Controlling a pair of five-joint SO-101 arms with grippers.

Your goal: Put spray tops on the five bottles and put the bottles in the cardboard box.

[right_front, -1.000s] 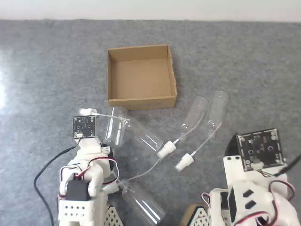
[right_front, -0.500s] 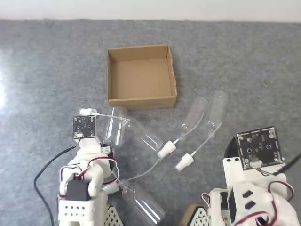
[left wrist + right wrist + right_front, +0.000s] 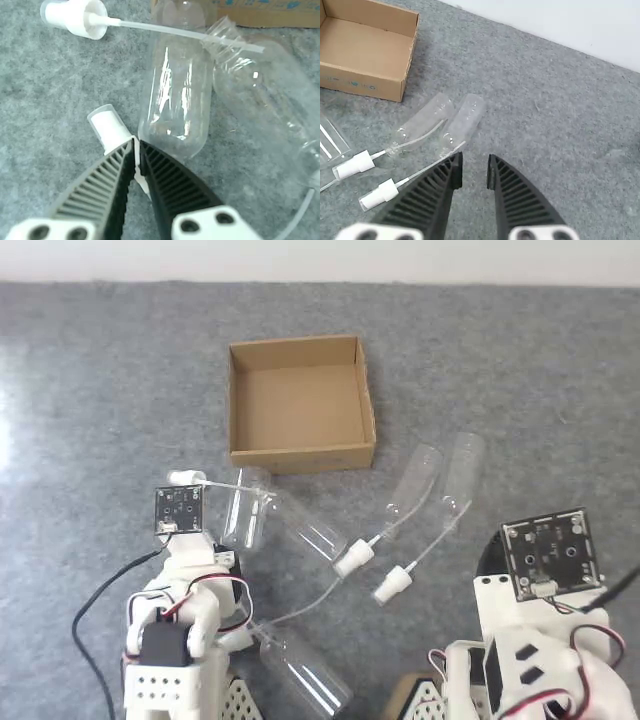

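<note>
We see the right gripper (image 3: 472, 172) with its jaws slightly apart. Just beyond them the first bottle (image 3: 463, 120) and the second bottle (image 3: 422, 124) lie side by side, with the near spray top (image 3: 377, 194) and the far spray top (image 3: 352, 165) drawn out on their tubes. The cardboard box (image 3: 367, 50) sits farther off.

High camera overhead, above the table (image 3: 100, 360); wrist cameras low, close, forward-facing; cardboard box (image 3: 300, 400) apparently common to all.
</note>
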